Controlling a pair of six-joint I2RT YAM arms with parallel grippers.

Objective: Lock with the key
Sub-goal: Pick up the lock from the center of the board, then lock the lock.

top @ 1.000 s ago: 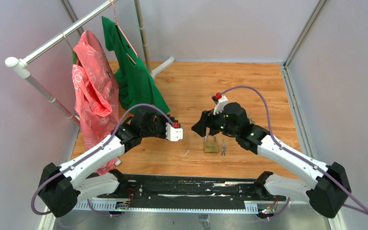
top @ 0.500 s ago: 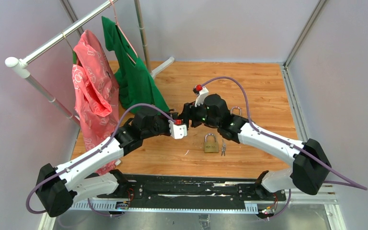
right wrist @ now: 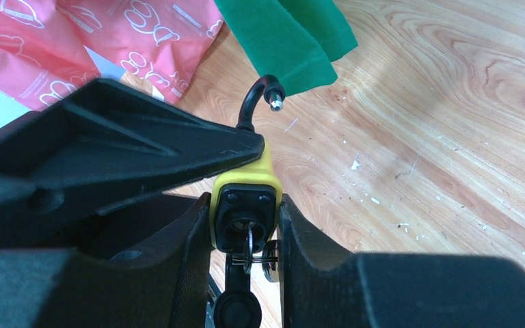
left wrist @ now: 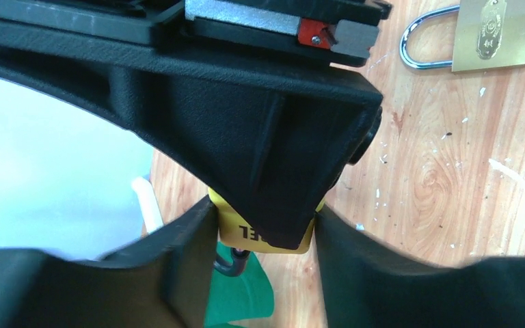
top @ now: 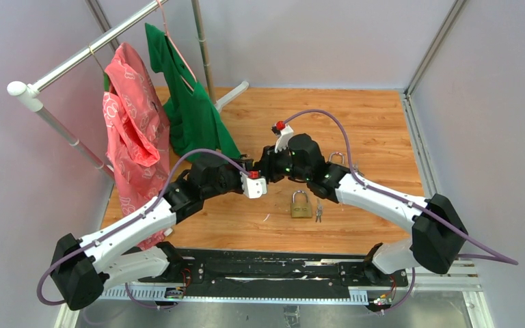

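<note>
The yellow padlock (right wrist: 245,184) hangs above the bench (top: 369,123) near its middle, pinched by both the right claw (right wrist: 244,215) and the left claw (left wrist: 263,217). It looks small, rigid and smooth-cased, so probably slippery: hold the body's flat sides, leaving shackle (right wrist: 254,102) and key (right wrist: 236,304) free. Only the right wrist view shows both the open shackle and the inserted key; overhead, the claws hide them.
</note>
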